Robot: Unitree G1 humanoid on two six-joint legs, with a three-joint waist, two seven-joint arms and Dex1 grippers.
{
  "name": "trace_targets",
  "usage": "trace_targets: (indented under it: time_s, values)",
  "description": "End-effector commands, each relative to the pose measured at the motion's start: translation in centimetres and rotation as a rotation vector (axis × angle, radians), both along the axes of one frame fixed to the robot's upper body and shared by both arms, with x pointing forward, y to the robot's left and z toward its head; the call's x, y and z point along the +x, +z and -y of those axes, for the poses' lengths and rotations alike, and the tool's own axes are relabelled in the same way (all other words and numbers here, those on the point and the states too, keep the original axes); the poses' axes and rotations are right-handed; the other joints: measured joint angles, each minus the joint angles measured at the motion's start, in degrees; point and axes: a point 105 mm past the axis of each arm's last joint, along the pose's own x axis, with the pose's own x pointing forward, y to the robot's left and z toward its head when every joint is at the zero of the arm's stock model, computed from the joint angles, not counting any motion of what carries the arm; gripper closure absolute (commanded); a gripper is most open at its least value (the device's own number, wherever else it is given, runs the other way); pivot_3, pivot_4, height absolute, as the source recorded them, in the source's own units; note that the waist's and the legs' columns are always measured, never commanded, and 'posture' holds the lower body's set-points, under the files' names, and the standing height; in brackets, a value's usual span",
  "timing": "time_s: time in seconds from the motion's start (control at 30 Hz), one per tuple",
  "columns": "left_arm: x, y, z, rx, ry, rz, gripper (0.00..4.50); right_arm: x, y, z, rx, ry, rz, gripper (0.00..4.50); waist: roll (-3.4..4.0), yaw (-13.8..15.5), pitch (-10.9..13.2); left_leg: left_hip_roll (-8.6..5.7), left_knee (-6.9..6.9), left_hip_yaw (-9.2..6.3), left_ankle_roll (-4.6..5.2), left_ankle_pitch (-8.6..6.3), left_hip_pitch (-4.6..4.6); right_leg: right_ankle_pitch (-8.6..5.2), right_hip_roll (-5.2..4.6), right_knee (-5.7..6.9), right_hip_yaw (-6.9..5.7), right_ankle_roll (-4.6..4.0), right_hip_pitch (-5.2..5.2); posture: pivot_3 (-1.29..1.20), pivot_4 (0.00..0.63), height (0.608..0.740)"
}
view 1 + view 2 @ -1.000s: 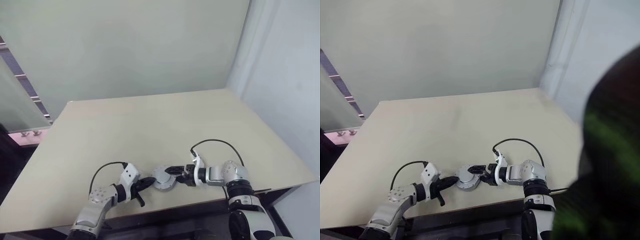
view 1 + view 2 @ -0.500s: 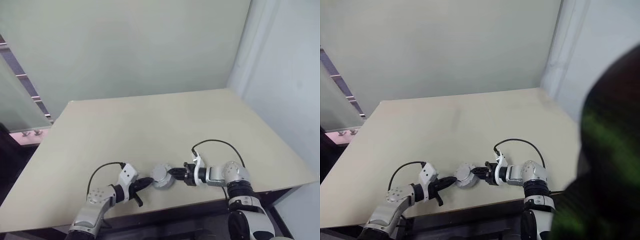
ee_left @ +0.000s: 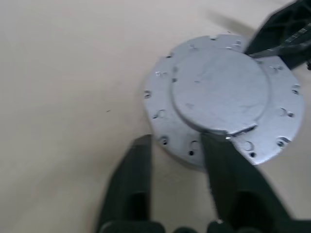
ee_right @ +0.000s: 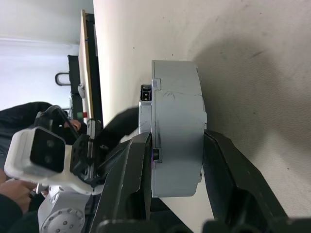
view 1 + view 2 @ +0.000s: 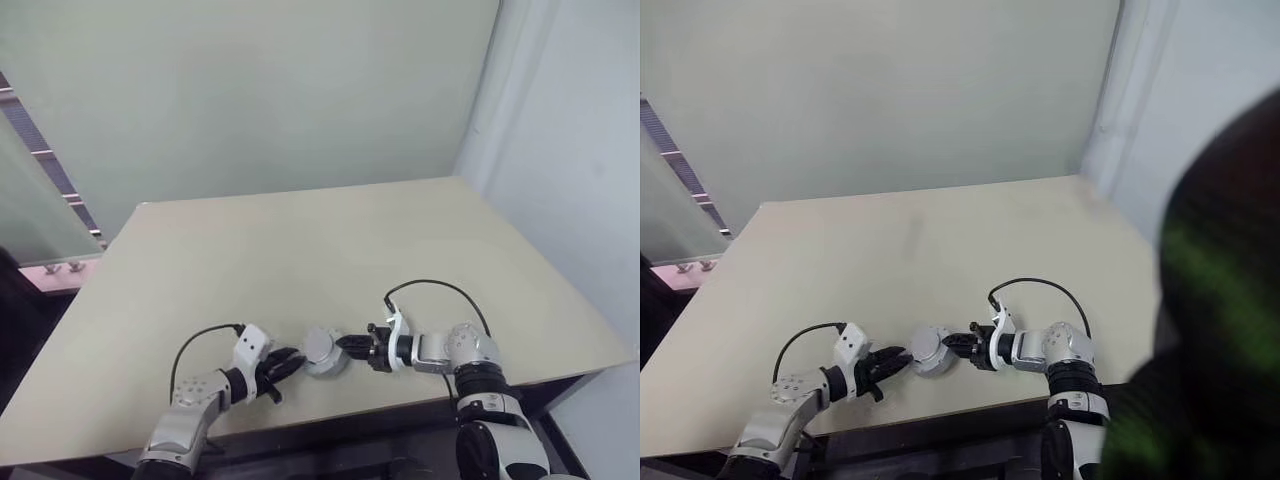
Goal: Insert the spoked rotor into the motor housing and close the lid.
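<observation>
Right pincer (image 5: 347, 346) clamped the motor housing (image 3: 224, 100) edgewise; left pincer (image 5: 290, 361) was released, so it could've tipped.

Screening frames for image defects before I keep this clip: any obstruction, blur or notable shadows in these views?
Right eye view: a dark, out-of-focus blob with greenish streaks covers the right side. Left eye view: unobstructed, evenly lit table. Left wrist view: the grey round assembly is soft, the end effector fingers blurred. Right wrist view: sharper; the assembly casts a soft shadow on the table.
</observation>
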Motion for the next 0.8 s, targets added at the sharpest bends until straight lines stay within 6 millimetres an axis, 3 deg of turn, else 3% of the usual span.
trace_targets:
  time_s: [0.03, 0.17, 0.2, 0.4, 0.6, 0.8]
  values:
    - [1.5, 2.8, -1.6, -0.114, 0.091, 0.044, 1.42, -0.1, 0.2, -0.5, -0.004, 0.015, 0.008, 3.3, 0.0, -0.2, 0.0, 0.0, -0.01, 0.0, 0.0, 0.0, -0.04, 0.0, 0.0, 0.0, 0.0, 0.0, -0.05, 0.0, 0.0, 0.74]
    - [1.7, 3.7, -4.1, -0.218, 0.223, 0.004, 0.09, -0.1, 0.4, -0.5, 0.025, 0.0, 0.009, 3.3, -0.01, -0.95, 0.01, 0.07, -0.06, 0.0, 0.0, 0.0, -0.08, 0.01, 0.05, 0.0, 0.0, 0.01, -0.12, 0.0, 0.0, 0.74]
    - [1.6, 3.8, -4.4, -0.259, 0.252, -0.021, 0.0, 0.0, 0.5, -0.6, 0.038, -0.005, 0.008, 3.3, -0.01, -1.07, 0.01, 0.07, -0.08, -0.01, 0.0, 0.0, -0.08, 0.01, 0.05, 0.0, 0.0, 0.01, -0.12, 0.0, 0.0, 0.74]
    - [-0.1, 4.0, -5.0, -0.52, 0.374, -0.212, 0.0, 0.5, 3.4, -1.2, 0.222, -0.055, 0.055, 3.3, -0.06, -1.31, 0.14, 0.04, -0.03, -0.02, 0.02, -0.02, -0.33, 0.01, 0.02, -0.06, 0.01, 0.03, -0.3, 0.0, 0.0, 0.74]
    - [-0.4, 4.1, -5.0, -0.733, 0.474, -0.294, 0.0, 0.9, 6.1, -1.8, 0.333, -0.08, 0.111, 3.3, -0.17, -1.18, 0.26, 0.05, 0.0, -0.14, 0.01, -0.02, -0.44, 0.02, 0.03, -0.06, -0.07, 0.02, -0.37, 0.0, 0.0, 0.74]
    - [-0.3, 4.7, -3.6, -0.933, 0.497, -0.344, 0.0, 0.9, 7.9, -2.7, 0.359, -0.053, 0.158, 3.3, -0.21, -1.13, 0.27, -0.05, 0.03, -0.15, 0.0, -0.02, -0.56, 0.02, -0.02, -0.14, -0.02, 0.02, -0.38, 0.0, 0.0, 0.74]
